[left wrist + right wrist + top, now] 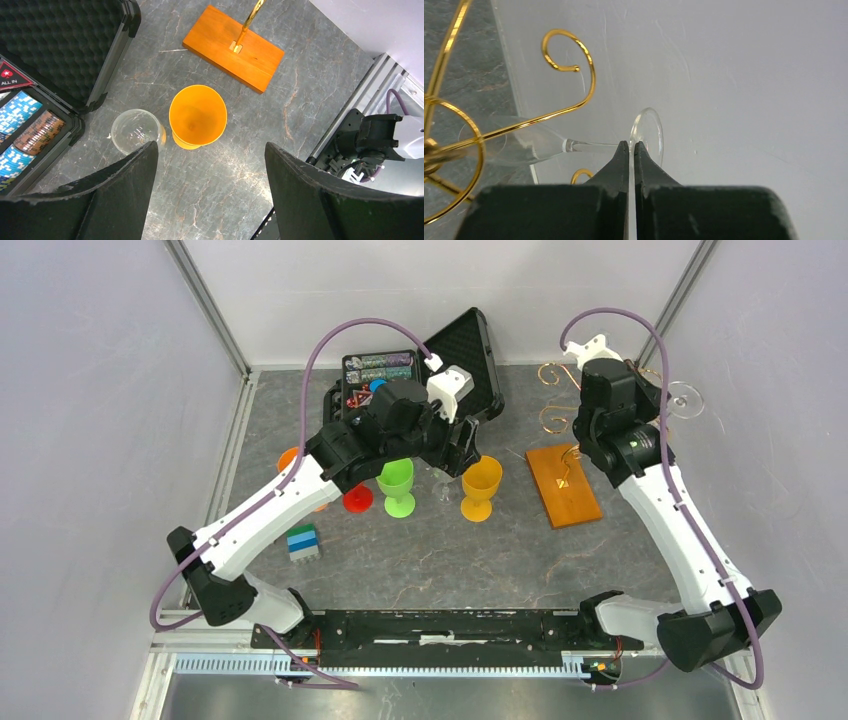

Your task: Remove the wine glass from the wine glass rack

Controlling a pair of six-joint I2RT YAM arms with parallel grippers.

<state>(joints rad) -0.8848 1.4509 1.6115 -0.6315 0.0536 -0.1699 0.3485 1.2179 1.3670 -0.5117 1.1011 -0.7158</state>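
Although your right gripper (631, 146) has its jaws pinched to a hairline gap on the rim of the wine glass's foot, the extraction is not complete. The glass hangs upside down, bowl to the left of the fingertips and foot between them. A gold arm of the wine glass rack (563, 485) crosses in front of the bowl. I judge the step in hand to be the withdrawal. Your next move calls for a steady draw along the stem line, foot leading, keeping the bowl off the scrolls. Your left gripper (210, 200) stands wide open, holding nothing, above an orange goblet (197, 117).
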